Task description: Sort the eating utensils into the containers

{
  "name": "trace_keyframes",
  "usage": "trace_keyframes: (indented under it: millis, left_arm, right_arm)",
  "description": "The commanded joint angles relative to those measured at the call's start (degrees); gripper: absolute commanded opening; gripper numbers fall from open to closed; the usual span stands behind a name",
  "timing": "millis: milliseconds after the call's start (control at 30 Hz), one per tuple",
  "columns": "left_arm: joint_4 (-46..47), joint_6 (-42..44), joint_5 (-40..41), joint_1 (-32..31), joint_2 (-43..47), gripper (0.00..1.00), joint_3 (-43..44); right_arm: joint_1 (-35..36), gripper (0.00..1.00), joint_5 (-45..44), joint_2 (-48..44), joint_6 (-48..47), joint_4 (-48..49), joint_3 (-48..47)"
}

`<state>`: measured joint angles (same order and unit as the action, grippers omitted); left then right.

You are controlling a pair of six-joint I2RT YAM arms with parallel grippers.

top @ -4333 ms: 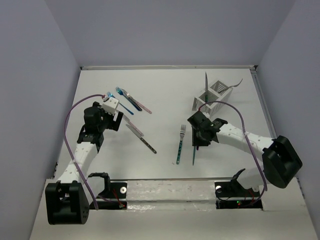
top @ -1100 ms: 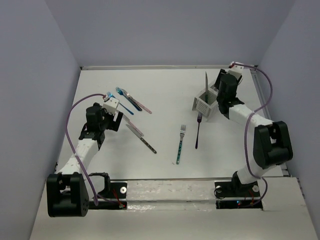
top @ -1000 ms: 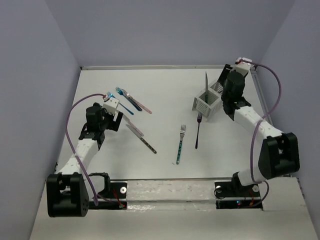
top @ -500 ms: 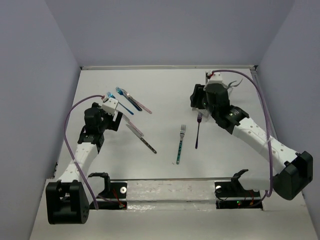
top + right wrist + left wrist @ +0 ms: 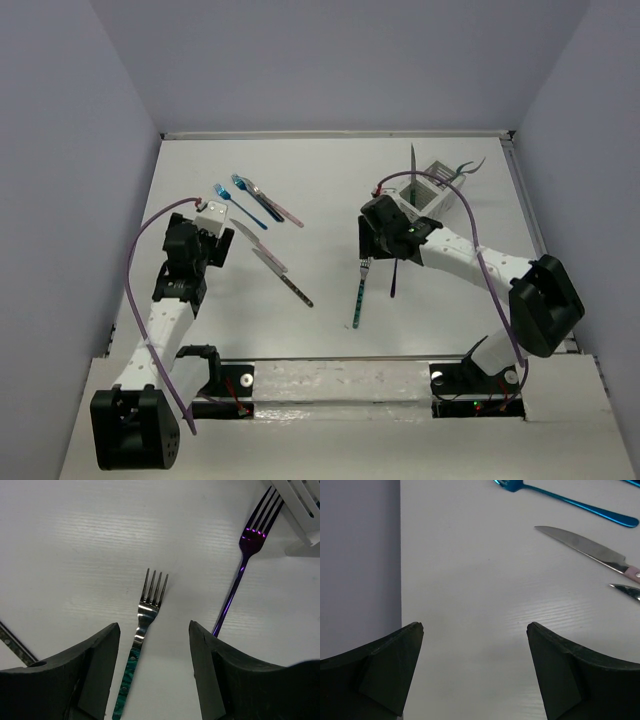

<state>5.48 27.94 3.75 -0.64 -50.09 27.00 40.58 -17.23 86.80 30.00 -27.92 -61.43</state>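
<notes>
Top and wrist views of the sorting scene. We take the white caddy (image 5: 438, 191) as our landmark. It stands toward the far right of the table (image 5: 330, 190), with a knife (image 5: 412, 163) upright inside it.

The right gripper (image 5: 152, 629) hangs just to the near-left of the caddy. Its fingers are spread wide and hold nothing, and the tines of the teal-handled fork (image 5: 144, 621) show between them on the table below. The purple fork (image 5: 243, 564) lies beside that fork, its tines close to the caddy's wall.

Well to the left of the caddy, the left gripper (image 5: 475, 629) is likewise wide apart and empty. A blue fork (image 5: 560, 497) and a pink-handled knife (image 5: 587, 550) lie flat beyond it.
</notes>
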Motion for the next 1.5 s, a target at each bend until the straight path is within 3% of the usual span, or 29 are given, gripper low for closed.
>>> trace_keyframes:
  millis: [0,167,467,733,833,900,1133,1467]
  left_arm:
    - [-0.82,3.7,10.03,0.12,0.17,0.99,-0.2]
    - [-1.26,2.3,8.57,0.12,-1.76,0.99,0.33]
    - [0.41,0.97,5.48,0.12,-1.77,0.99,-0.46]
    - [1.81,1.76,5.3,0.12,0.34,0.99,-3.01]
    - [2.26,1.76,5.57,0.12,0.16,0.99,-3.45]
    - [2.35,1.76,5.66,0.12,0.16,0.99,-3.63]
    - [2.96,1.76,6.1,0.2,0.08,0.99,-3.71]
    - [3.49,1.76,6.18,0.12,-0.8,0.99,-3.89]
  right_arm:
    - [0.2,0.64,-6.47,1.79,2.78,-0.2,0.78]
    - [-0.75,0.67,-12.56,1.52,4.37,0.5,4.99]
    - [-8.49,0.67,-6.16,5.3,2.79,7.52,8.16]
    - [-10.78,0.57,-0.53,14.44,-0.91,10.34,4.83]
    - [-10.78,0.48,-0.17,16.11,-0.82,10.96,5.7]
    - [-10.78,0.32,0.88,16.03,-1.08,11.31,6.32]
    - [-8.68,0.0,2.47,11.73,-1.26,11.14,10.71]
    - [-1.03,0.0,2.73,-3.29,-9.61,10.7,8.61]
